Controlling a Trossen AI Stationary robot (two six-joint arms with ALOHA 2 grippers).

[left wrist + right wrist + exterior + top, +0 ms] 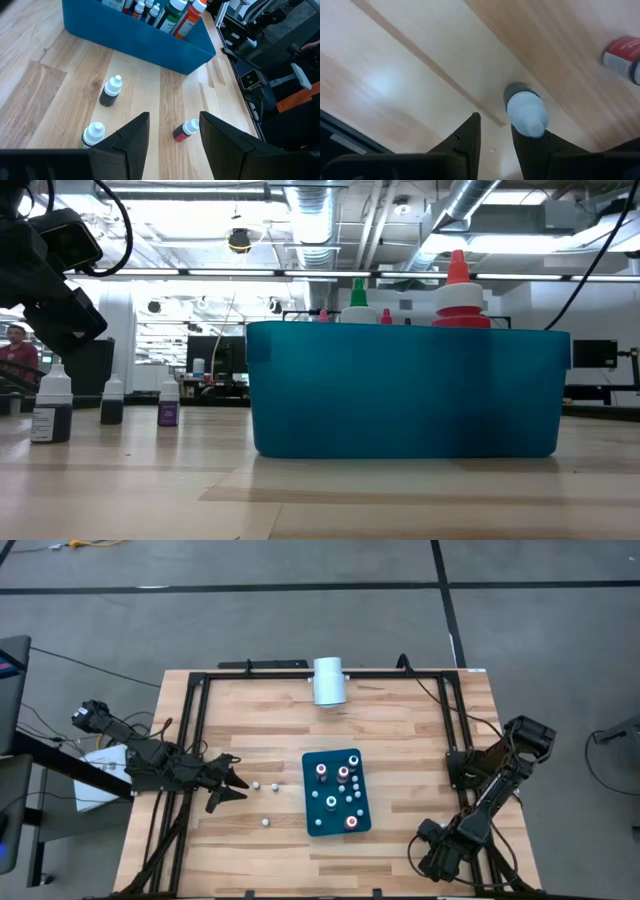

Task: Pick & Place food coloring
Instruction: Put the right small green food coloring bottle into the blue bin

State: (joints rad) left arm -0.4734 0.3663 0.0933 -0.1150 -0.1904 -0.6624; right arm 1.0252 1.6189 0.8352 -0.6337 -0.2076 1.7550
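With the left gripper empty and its fingers apart over the worktop, a red bottle standing just ahead between them could tip over if a fingertip nudges it.

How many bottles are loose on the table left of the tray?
3: bottle by the left tool, bottle beside it, bottle apart from the pair. Arm may hide more.
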